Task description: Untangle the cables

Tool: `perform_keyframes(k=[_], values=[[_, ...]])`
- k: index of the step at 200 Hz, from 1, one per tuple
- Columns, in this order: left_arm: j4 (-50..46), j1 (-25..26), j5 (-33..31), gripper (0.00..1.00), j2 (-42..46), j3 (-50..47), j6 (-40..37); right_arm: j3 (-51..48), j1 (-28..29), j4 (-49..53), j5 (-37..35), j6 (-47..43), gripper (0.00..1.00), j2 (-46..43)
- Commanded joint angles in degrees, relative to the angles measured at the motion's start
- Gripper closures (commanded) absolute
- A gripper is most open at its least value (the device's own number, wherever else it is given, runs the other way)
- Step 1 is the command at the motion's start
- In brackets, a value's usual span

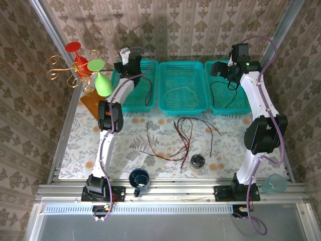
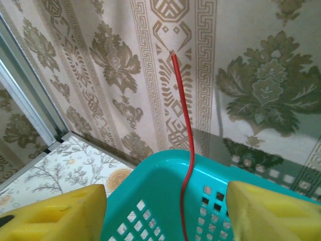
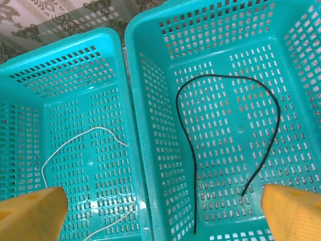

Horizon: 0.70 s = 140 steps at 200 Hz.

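Against wallpaper [image 2: 100, 60], my left gripper [image 2: 163, 201], parted, straddles the red cable [image 2: 192, 145] over a teal basket [image 2: 150, 173]; right gripper [image 3: 161, 201] gapes above black cable [image 3: 220, 76] and white cable [image 3: 93, 129], apparently colour-sorted.

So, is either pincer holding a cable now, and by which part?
Nothing is gripped. The left pincer stands open around the red cable, pads clear of it; the right pincer hangs open above the black cable.

Three teal baskets [image 1: 181, 64] — one cable [image 1: 180, 90] apiece, two arms [image 1: 108, 120], one mug [image 1: 139, 178]
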<state>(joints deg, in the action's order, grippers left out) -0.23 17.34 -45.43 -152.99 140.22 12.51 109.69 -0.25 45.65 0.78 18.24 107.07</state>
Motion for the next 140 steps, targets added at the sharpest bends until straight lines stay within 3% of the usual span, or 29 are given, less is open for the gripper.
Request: perform_keyframes(k=[1,114,140], values=[[4.04,-1.06,2.23,0.37,-1.75,2.76,2.60,2.80,0.08,2.37,1.03,0.22,0.00,0.51],[12.47,-2.77,2.01,0.43,-7.78,8.65,-1.10,6.05,1.17,3.81,4.03,0.20,0.00,3.10],[15.95,-2.94,3.83,0.54,-8.67,8.60,-2.78,6.22,1.66,3.91,4.23,-0.11,0.00,3.32]])
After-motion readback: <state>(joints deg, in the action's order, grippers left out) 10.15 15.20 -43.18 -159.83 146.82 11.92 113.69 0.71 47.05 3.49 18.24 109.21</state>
